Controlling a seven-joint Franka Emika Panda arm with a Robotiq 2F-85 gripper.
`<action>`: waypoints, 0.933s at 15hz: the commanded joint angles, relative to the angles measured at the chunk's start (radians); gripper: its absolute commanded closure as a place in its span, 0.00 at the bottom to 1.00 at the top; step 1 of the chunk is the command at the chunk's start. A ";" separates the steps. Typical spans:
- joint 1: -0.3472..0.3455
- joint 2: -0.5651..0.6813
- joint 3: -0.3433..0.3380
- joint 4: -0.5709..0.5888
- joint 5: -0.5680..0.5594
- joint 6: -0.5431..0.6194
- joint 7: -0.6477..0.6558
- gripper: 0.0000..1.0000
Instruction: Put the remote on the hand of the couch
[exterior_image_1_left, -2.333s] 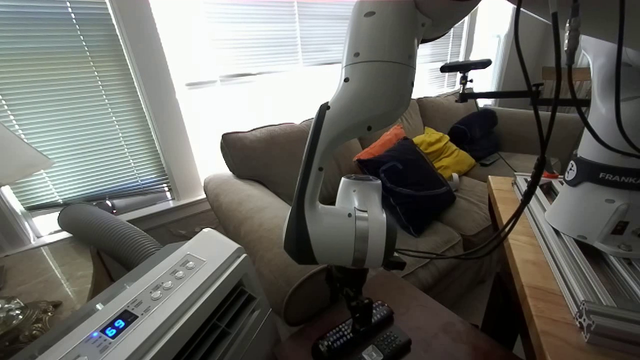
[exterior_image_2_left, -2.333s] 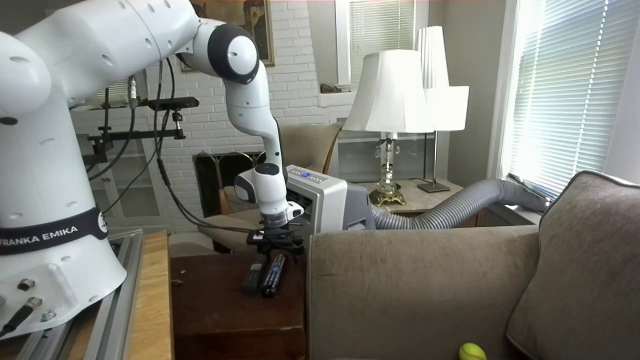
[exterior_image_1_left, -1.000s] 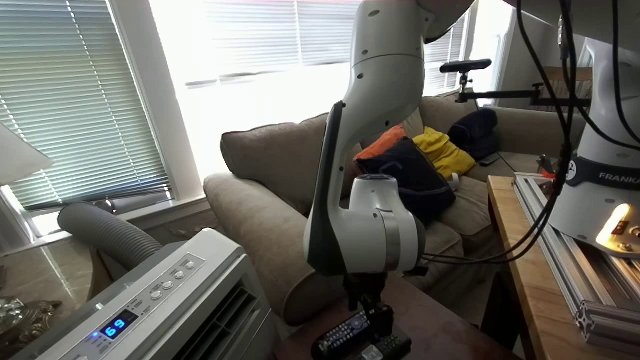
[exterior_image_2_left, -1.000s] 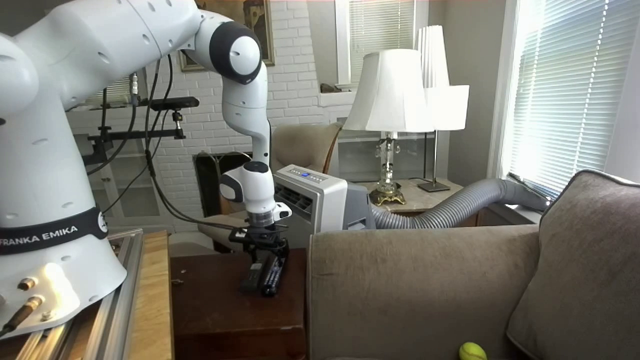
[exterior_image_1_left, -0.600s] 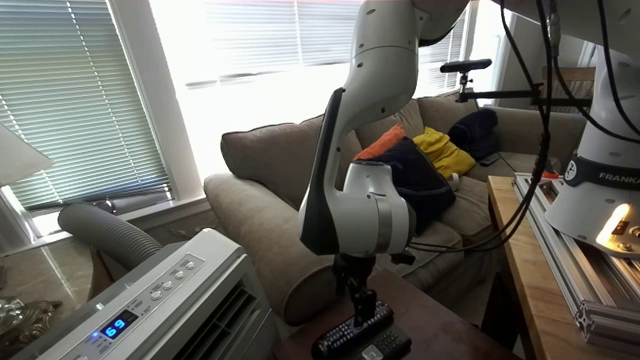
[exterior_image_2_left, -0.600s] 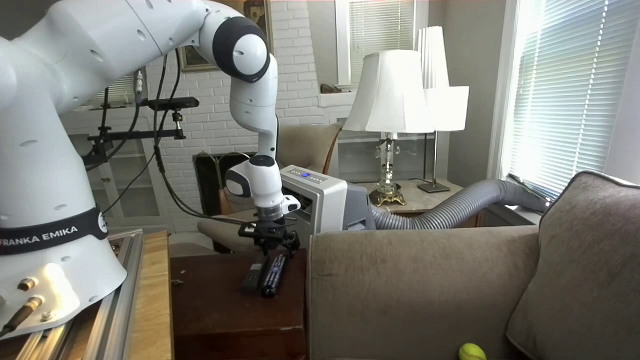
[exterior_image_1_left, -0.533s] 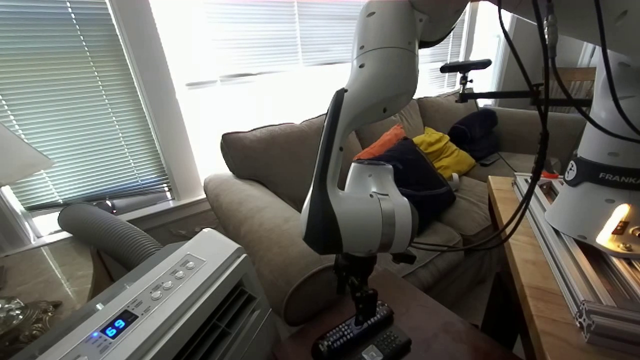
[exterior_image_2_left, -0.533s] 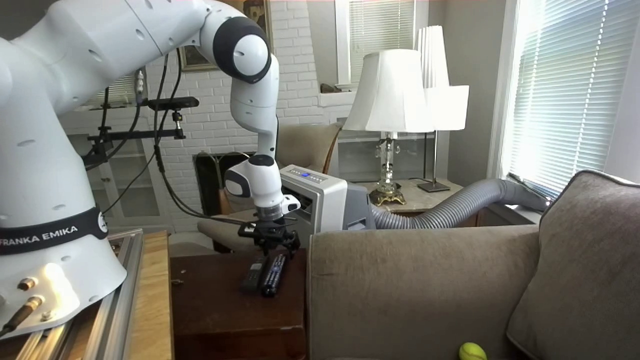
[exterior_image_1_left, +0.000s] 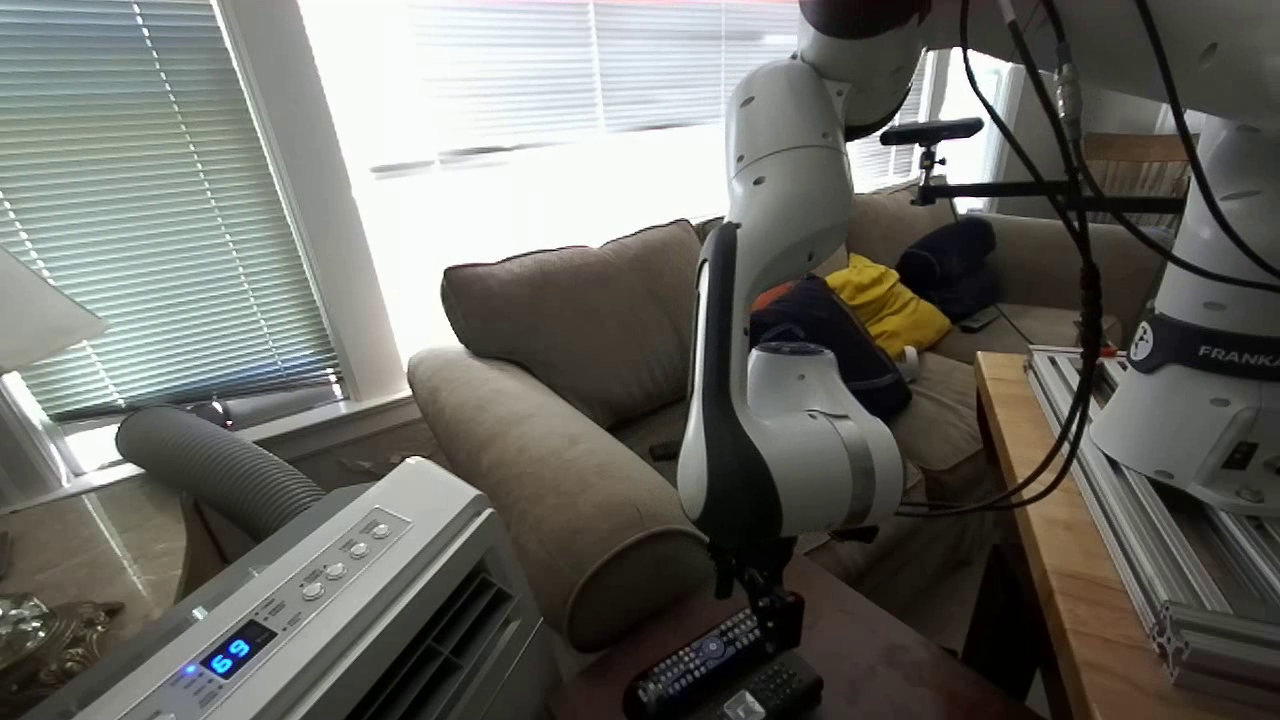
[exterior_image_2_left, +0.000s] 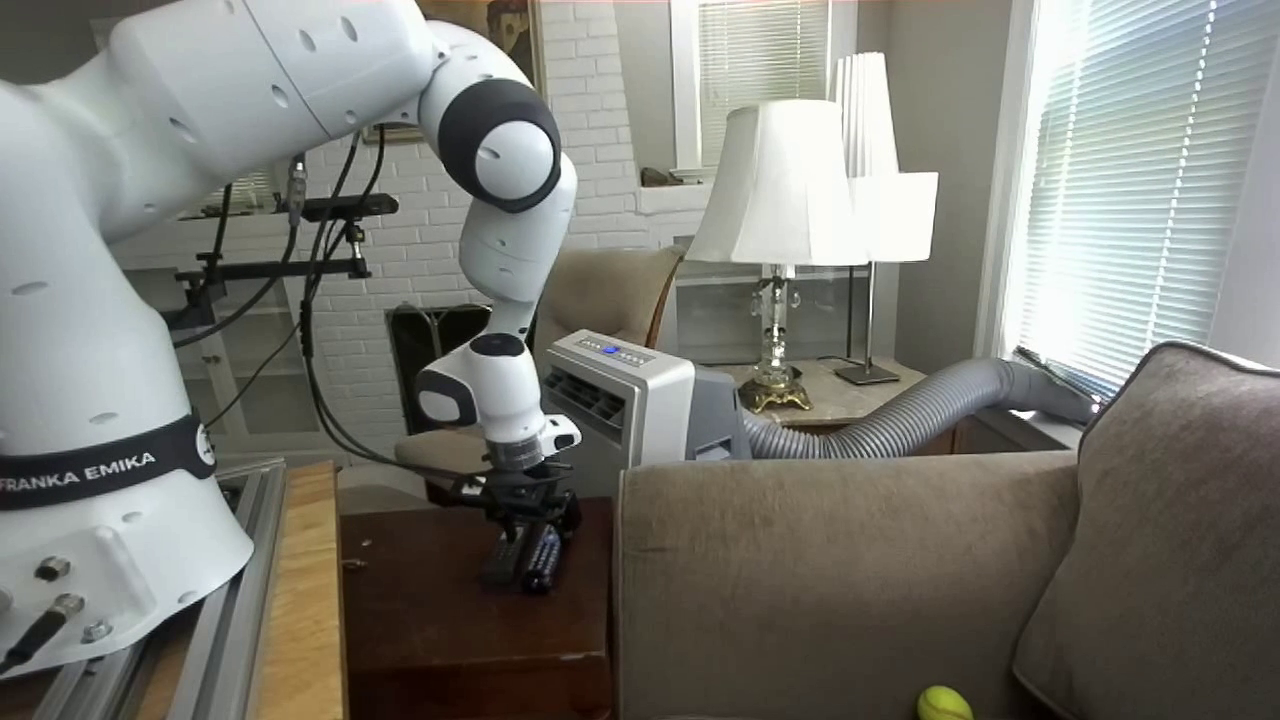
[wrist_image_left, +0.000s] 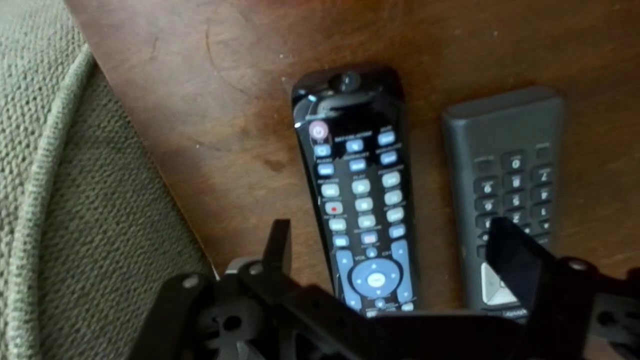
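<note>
One wide, rolled, olive-tan fabric armrest (exterior_image_1_left: 540, 450), the goal, is left of centre in an exterior view. Right of it, a long, slim, glossy-black remote (wrist_image_left: 362, 195) w/ pale btns lies flat on the reddish-brown wooden worktop (wrist_image_left: 240, 125). In wrist view the black tool (wrist_image_left: 390, 221) has fingers well apart, one each side of it, gripping nothing. Remote's prob. light, stiff, slick: pinch long edges approx. mid-length. Next right, a matte dark-grey handset (wrist_image_left: 505, 170); the fingertip (wrist_image_left: 515, 255) there hides part of it, so poss. snag.

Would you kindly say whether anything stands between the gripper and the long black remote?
Nothing visible lies between the gripper and the long black remote, but in the wrist view one finger overlaps the dark keypad handset, which might hinder lowering.
</note>
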 joint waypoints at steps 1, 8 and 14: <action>-0.064 0.075 0.028 -0.026 -0.126 0.083 0.076 0.00; -0.122 0.149 0.065 -0.033 -0.305 0.212 0.184 0.00; 0.094 -0.005 -0.125 -0.061 -0.416 0.059 0.518 0.00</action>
